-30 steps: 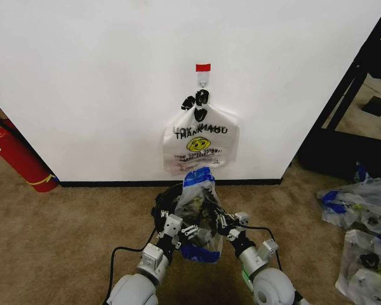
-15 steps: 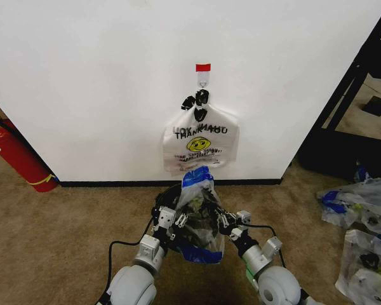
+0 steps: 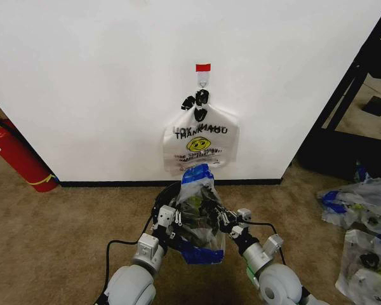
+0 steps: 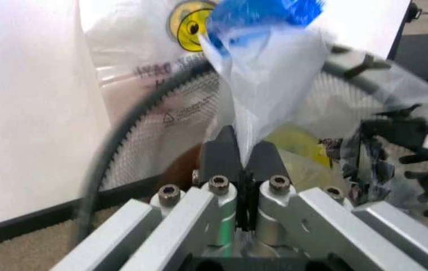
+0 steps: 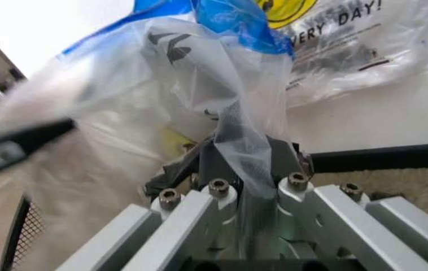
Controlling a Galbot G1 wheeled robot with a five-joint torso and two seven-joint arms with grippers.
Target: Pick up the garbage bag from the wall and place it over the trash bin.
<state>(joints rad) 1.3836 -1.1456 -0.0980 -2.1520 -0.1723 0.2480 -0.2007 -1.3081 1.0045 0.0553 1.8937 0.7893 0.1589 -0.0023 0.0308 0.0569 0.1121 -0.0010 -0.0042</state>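
Note:
The garbage bag point(image 3: 199, 216), thin and see-through with blue patches, is stretched between my two grippers low in front of the wall. My left gripper point(image 3: 170, 222) is shut on one edge of the garbage bag point(image 4: 263, 84), its dark fingers point(image 4: 222, 155) pinching the film. On the other side my right gripper point(image 3: 232, 222) is shut on a twisted strand of the garbage bag point(image 5: 222, 96). The trash bin point(image 3: 165, 194) stands under and behind the bag; its black round rim point(image 4: 123, 132) and mesh wall show around the plastic, and most of it is hidden.
A translucent white THANK YOU bag point(image 3: 200, 143) with a yellow smiley hangs from a hook under red tape point(image 3: 203, 67). A red fire extinguisher point(image 3: 16, 155) leans at the left. More plastic bags point(image 3: 362, 203) lie on the carpet at the right, near a black frame point(image 3: 349, 95).
Both grippers have risen slightly and the left one has shifted sideways, spreading the garbage bag a little wider over the bin. The wall bag has not moved.

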